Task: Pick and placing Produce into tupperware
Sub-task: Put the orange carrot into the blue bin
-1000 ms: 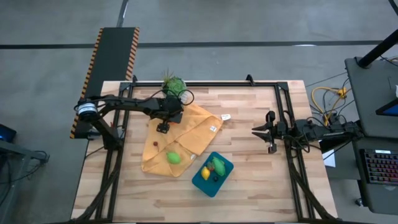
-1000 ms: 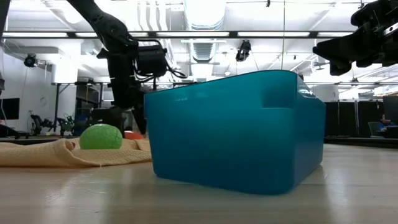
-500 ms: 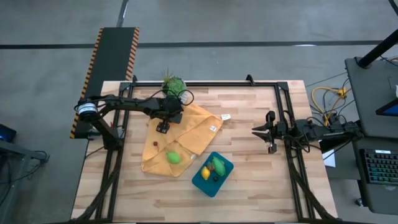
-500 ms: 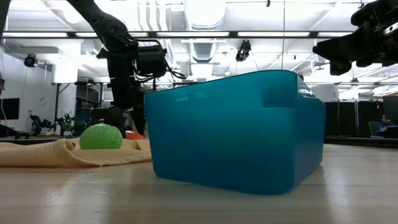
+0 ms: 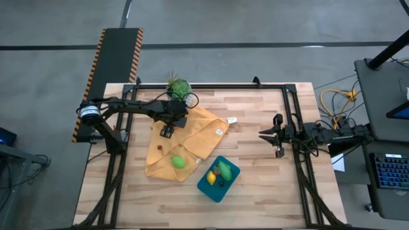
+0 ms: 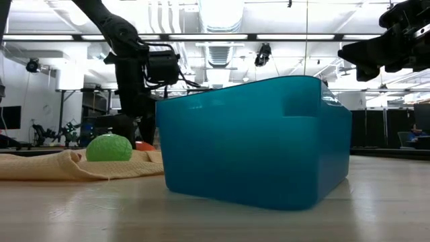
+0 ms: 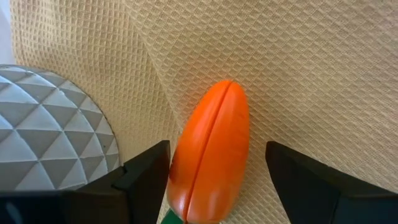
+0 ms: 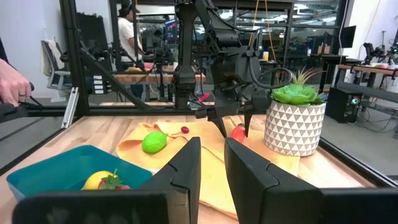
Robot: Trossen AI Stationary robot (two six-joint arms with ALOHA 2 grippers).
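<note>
An orange pepper (image 7: 211, 149) lies on the mustard cloth (image 5: 192, 144), next to the white plant pot (image 7: 50, 130). My left gripper (image 7: 214, 162) points down over it, open, with one finger on each side of the pepper. On the cloth's near part rest a green oval piece (image 5: 178, 162) and a small dark red piece (image 5: 159, 148). The teal tupperware (image 5: 206, 189) stands off the cloth's near right corner with a yellow piece (image 5: 211, 177) and a green piece (image 5: 224, 170) inside. My right gripper (image 5: 263, 134) waits at the table's right, shut and holding nothing. My left gripper comes at the pepper from above, with its fingers lying across it. One finger (image 7: 146, 171) stands right against the pepper's side (image 7: 177, 168); I cannot tell whether it touches. The other finger (image 7: 292, 180) is clear of it. The pepper lies flat on the cloth.
The potted green plant (image 5: 178, 86) stands at the far edge, just behind my left gripper. Bare wood lies between the cloth and my right arm. A black frame runs along the table's edges. People show in the room beyond the table (image 8: 130, 37).
</note>
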